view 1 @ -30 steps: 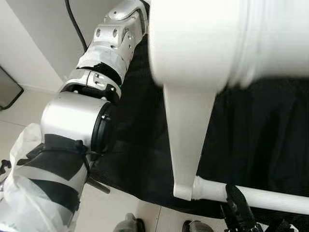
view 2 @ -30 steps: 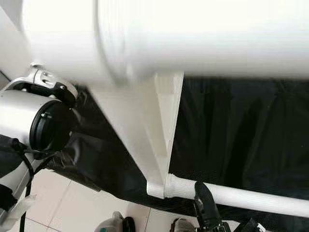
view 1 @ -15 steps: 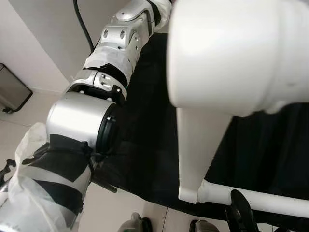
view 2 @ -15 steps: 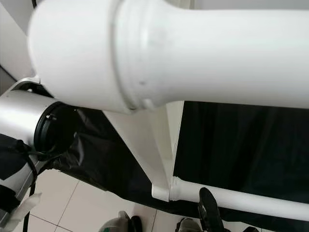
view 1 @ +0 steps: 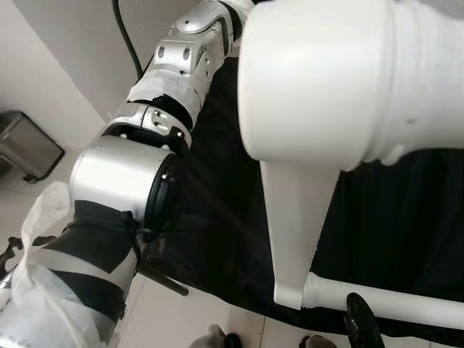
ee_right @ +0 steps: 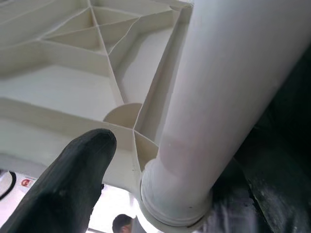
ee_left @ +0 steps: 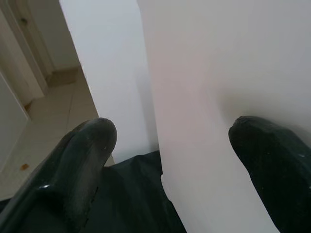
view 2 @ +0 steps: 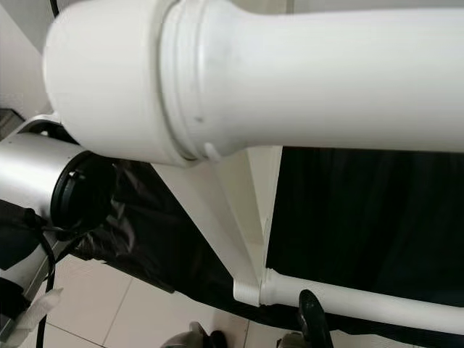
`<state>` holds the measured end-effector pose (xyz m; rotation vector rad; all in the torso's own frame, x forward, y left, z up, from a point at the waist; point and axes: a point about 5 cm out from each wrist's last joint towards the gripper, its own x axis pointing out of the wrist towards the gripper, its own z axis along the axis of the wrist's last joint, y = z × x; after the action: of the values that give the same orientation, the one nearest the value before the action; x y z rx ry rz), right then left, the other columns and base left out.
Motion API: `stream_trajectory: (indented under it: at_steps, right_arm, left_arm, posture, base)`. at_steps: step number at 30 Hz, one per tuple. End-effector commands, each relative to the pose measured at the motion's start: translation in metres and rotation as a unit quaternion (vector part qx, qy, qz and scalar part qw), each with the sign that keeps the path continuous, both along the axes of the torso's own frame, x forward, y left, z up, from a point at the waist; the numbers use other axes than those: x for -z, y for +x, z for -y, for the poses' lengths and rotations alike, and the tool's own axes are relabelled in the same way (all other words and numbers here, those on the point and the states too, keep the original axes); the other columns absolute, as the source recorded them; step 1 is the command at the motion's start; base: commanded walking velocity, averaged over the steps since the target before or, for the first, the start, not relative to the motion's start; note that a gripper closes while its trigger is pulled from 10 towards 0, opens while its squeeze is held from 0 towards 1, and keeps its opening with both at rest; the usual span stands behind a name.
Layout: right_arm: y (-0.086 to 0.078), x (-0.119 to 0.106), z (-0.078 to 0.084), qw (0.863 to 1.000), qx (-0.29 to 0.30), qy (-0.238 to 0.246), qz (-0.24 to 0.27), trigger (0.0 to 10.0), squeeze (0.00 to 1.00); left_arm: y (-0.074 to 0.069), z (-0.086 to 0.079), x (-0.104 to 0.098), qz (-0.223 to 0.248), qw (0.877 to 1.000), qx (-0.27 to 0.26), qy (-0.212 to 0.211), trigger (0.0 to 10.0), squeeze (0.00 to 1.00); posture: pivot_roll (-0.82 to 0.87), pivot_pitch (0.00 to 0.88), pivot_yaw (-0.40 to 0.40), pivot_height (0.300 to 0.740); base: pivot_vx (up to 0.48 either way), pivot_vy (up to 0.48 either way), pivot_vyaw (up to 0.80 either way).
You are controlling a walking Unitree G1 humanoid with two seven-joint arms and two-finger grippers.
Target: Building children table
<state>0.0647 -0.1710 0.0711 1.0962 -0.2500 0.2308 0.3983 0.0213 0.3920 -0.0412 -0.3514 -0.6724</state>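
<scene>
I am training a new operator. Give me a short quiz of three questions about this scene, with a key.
1. True or false: the near table leg is a round white tube.
2. What lies beneath the table? A) a black cloth B) a green carpet C) a wooden board
3. Fill in: the floor is covered with pale ____.
Key: 1 true; 2 A; 3 tiles.
</scene>
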Motion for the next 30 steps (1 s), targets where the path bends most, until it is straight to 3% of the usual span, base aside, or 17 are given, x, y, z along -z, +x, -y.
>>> stream_trajectory:
  at_steps: [1,10,12,16,19,30]
  right_arm:
    - [-0.075,0.028,-0.021,0.971,0.151,0.072,-0.171,10.0,0.00]
    - [-0.076,0.028,-0.014,0.966,0.204,0.054,-0.150,10.0,0.00]
    - [-0.075,0.029,-0.011,0.970,0.195,0.038,-0.142,10.0,0.00]
    - [-0.089,0.041,-0.005,0.973,0.173,-0.016,-0.149,10.0,0.00]
    - [-0.092,0.038,-0.008,0.982,0.137,-0.015,-0.129,10.0,0.00]
    - [-0.092,0.038,-0.008,0.982,0.137,-0.015,-0.129,10.0,0.00]
  left_arm:
    - [-0.004,0.006,-0.005,0.019,0.999,0.030,0.021,10.0,0.00]
    - [-0.006,0.014,-0.002,0.020,0.998,0.046,0.027,10.0,0.00]
    - [-0.007,0.017,0.004,0.020,0.998,0.055,0.037,10.0,0.00]
    - [-0.005,0.013,0.009,0.027,0.997,0.049,0.052,10.0,0.00]
    - [-0.005,0.012,0.011,0.022,0.997,0.054,0.048,10.0,0.00]
    - [-0.005,0.012,0.011,0.022,0.997,0.054,0.048,10.0,0.00]
  posture:
    - [-0.28,0.097,0.271,0.740]
    - [-0.30,0.091,0.284,0.740]
    - [-0.30,0.083,0.267,0.740]
    - [-0.30,0.083,0.265,0.740]
    - [-0.30,0.083,0.265,0.740]
    - [-0.30,0.083,0.265,0.740]
  base:
    - [0.000,0.000,0.00]
    - [0.000,0.000,0.00]
    - [0.000,0.000,0.00]
    - [0.000,0.000,0.00]
    - [0.000,0.000,0.00]
    - [0.000,0.000,0.00]
